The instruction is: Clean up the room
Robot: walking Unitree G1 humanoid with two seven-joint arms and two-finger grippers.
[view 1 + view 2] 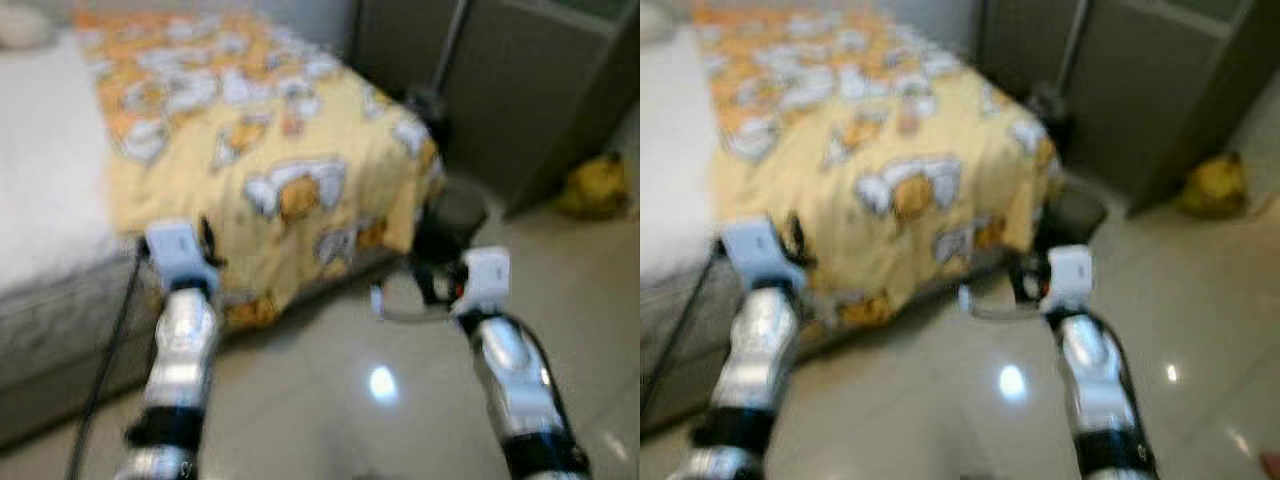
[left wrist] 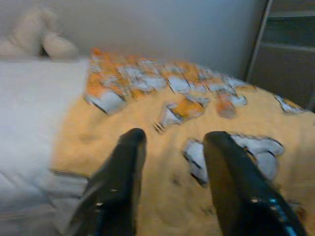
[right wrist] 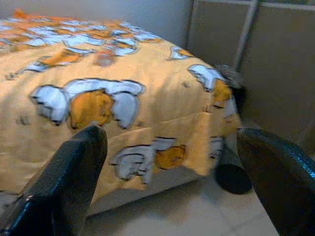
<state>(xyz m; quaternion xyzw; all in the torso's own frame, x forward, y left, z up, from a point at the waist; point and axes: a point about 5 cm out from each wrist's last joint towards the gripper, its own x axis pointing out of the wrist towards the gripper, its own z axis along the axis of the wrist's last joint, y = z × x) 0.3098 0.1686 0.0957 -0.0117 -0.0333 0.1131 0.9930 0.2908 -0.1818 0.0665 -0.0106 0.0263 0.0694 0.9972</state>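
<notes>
You are at an early stage of the clean-up; treat the pictures as blurred, so fine detail is uncertain.

Nearest to you, both silver arms reach forward over the glossy pale tiled floor point(image 1: 330, 400). The left tool point(image 2: 174, 147) has its two black fingers apart with nothing between them; it points at the bed. The right tool point(image 3: 172, 147) has its fingers set wide apart, also empty, and points at the bed's near right corner.

To the left of the right tool, a thin pale loop, part of the tool, sticks out above the floor.

Beyond the arms stands the low bed with a grey base point(image 1: 60, 330). A yellow-orange blanket printed with white and orange cartoon figures point(image 1: 270, 150) is spread over its right part and hangs over the near edge. The left part shows a white fluffy cover point(image 1: 40, 170).

At the bed's right corner, a dark round object point(image 1: 455, 210) sits on the floor, touching or just beside the hanging blanket. Its identity is unclear.

Farther right, a crumpled yellow item point(image 1: 595, 185) lies on the floor against the tall grey wardrobe point(image 1: 540, 90).

At the far end of the bed, a beige plush toy point(image 2: 39, 39) rests near the wall.

Judgement: nothing is gripped, and the floor items are probably what is left to collect. The dark object is nearest the right tool.
</notes>
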